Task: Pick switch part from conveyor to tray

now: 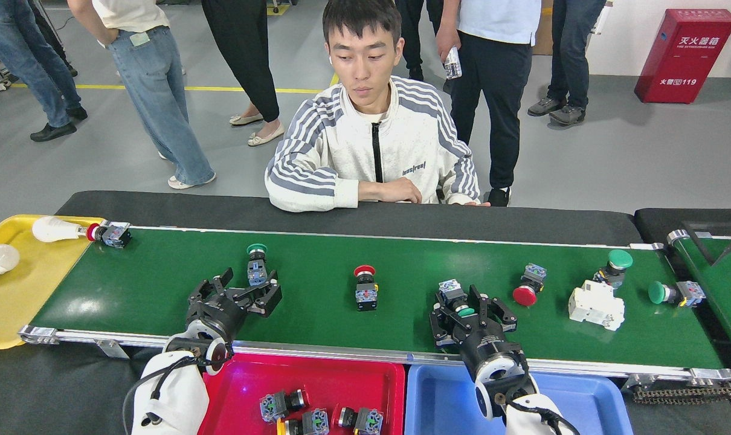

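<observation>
We report the scene from left to right. At the far left a yellow tray (pixel 15 302) holds two light bulbs, and a red-capped switch (pixel 109 233) lies at the conveyor's (pixel 341 332) left end, at about ten o'clock of our left gripper (pixel 235 290).

That left gripper hangs over the belt with its jaws spread and nothing between them. A green-capped switch (pixel 257 266) stands just beyond it at one o'clock, apart from both fingers. We judge this arm to be in its approach: the next move calls for a short reach forward so that the jaws straddle the switch body before closing.

At the belt's middle a second red-capped switch (pixel 365 289) lies untouched. Below it, at six o'clock, the red tray (pixel 317 377) already holds several switch parts.

Our right gripper (pixel 471 307) is over another green-capped switch (pixel 456 299), its fingers on either side of the part. We cannot tell whether the pads touch it, so we leave open whether the grasp is made. Once it is, a straight lift is called for, then a carry back to the red tray at eight o'clock.

Further right lie a red mushroom switch (pixel 527 290), a white breaker (pixel 596 304), and two more green-capped switches (pixel 613 266).
</observation>
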`<state>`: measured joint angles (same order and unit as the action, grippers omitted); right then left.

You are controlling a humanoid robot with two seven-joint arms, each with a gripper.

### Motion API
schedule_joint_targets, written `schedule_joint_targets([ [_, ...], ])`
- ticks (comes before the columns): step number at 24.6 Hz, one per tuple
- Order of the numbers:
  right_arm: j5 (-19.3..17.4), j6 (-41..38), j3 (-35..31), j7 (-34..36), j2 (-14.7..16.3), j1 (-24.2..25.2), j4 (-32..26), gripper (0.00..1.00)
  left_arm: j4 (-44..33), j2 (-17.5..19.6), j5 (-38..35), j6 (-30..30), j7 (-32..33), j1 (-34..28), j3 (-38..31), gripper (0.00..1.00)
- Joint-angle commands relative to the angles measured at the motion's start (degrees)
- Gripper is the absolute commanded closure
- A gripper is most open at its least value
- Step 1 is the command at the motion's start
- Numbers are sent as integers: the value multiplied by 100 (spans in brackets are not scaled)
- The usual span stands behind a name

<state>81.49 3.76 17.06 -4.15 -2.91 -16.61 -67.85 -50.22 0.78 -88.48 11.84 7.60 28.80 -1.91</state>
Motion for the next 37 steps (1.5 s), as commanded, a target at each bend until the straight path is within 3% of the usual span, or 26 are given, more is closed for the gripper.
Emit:
schedule_joint_targets([
  [1, -10, -130, 113, 63, 27, -18, -325, 94, 4, 10, 15, -120, -57, 126, -63, 60],
  [2, -10, -226, 245, 63, 27, 88, -527, 94, 65, 10, 33, -243, -57, 126, -90, 72],
  [6, -2, -1061, 746, 63, 27, 765, -1652, 91, 250, 80, 50, -701, -400, 126, -99, 85],
  [7, -2, -1482, 869, 63, 27, 1019, -1995, 66, 215, 106, 59, -683, -540, 108, -99, 88],
  [8, -2, -1747, 922, 63, 27, 1195, -2162, 21, 188, 115, 50, -648, -593, 73, -72, 89],
  [9, 7, -1975, 948, 63, 18, 1345, -2268, 0, 92, 115, 41, -542, -602, 11, -46, 90],
  [11, 7, -2090, 957, 55, -8, 1424, -2320, 0, -418, 133, 33, 152, -611, -191, -37, 92],
  [15, -2, -2072, 904, 37, 10, 1468, -2426, 0, -2677, 555, 33, 2859, -523, -1571, -99, 90],
  [16, -19, -2063, 799, 46, 45, 1512, -2575, 0, -3239, 669, 68, 3316, -496, -2010, -116, 85],
  [18, -37, -2028, 184, 55, 212, 1784, -2892, 0, -3978, 730, 59, 3316, -496, -2872, -125, 78],
  [19, -54, -2028, -256, 63, 229, 2065, -3032, 0, -4189, 774, 59, 3316, -496, -3214, -125, 63],
  [20, -72, -2019, -660, 72, 194, 2355, -3173, 0, -4250, 774, 15, 3316, -488, -3381, -134, 39],
  [21, -116, -2011, -1326, 160, 150, 2733, -3296, 0, -4294, 722, 6, 3316, -488, -3416, -160, 1],
  [25, -371, -2019, -3244, 775, -69, 3542, -3296, 0, -4321, 730, 41, 3316, -505, -3522, -292, 0],
  [27, -529, -2019, -3648, 846, -69, 3612, -3261, 0, -4321, 678, 41, 3316, -505, -3548, -362, 0],
  [29, -590, -2011, -3701, 837, -78, 3533, -3138, 0, -4321, 555, 33, 3079, -505, -3566, -573, 0],
  [32, -538, -2090, -3614, 775, 88, 3182, -2971, 0, -4259, 379, 24, 1471, -593, -3478, -907, 0],
  [37, -582, -2204, -2400, 318, 871, 2338, -2417, 0, -4224, 484, 15, 1286, -593, -3416, -978, 0],
])
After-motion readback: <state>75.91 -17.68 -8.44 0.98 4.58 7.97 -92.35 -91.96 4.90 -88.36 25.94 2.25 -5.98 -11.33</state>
